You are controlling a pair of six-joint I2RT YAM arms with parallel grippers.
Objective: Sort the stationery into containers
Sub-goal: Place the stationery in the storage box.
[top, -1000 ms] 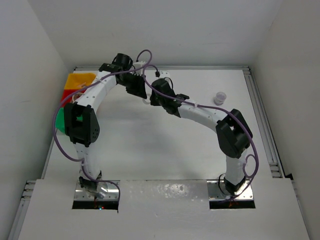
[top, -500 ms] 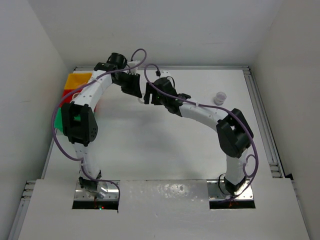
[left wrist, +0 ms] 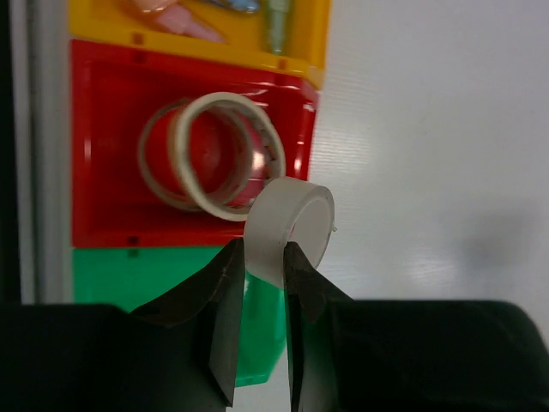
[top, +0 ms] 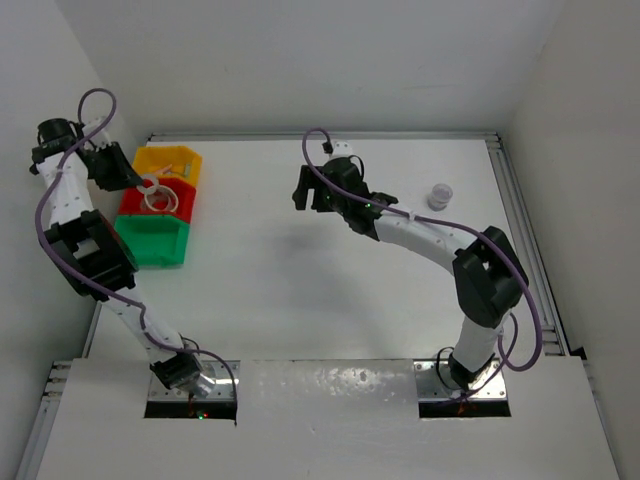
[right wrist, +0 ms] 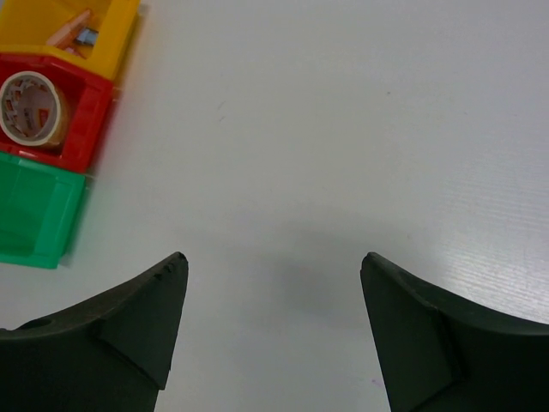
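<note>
Trouble, if it comes, starts at the far left. The left jaws are pinched narrow on the wall of a whitish tape roll (left wrist: 292, 225), holding it on edge above the row of bins. In the wrist view the roll hangs over the front corner of the red bin (left wrist: 107, 94). It sits partly past the rim and over the desk (left wrist: 429, 129), with the green bin (left wrist: 129, 275) just beside. Two tape rings (left wrist: 183, 159) lie in the red bin, one leaning on the other, and the yellow bin (left wrist: 171, 30) beyond holds small pieces.

My worry is the drop. Let go from here, the roll could strike the red rim and tip out onto the desk. It could also bounce off the rings inside and end up in the green bin. It is round and on edge, so I expect it to run once it lands. The grip is only on a thin wall, so a jolt might twist it loose early. Carrying it further in over the red bin before opening looks safer.

Toward the middle, the right jaws stand wide with nothing between them, above bare desk and well apart from the bins. Far right, a small clear item (top: 439, 194) sits alone on the desk, and I cannot quite tell what it is.
</note>
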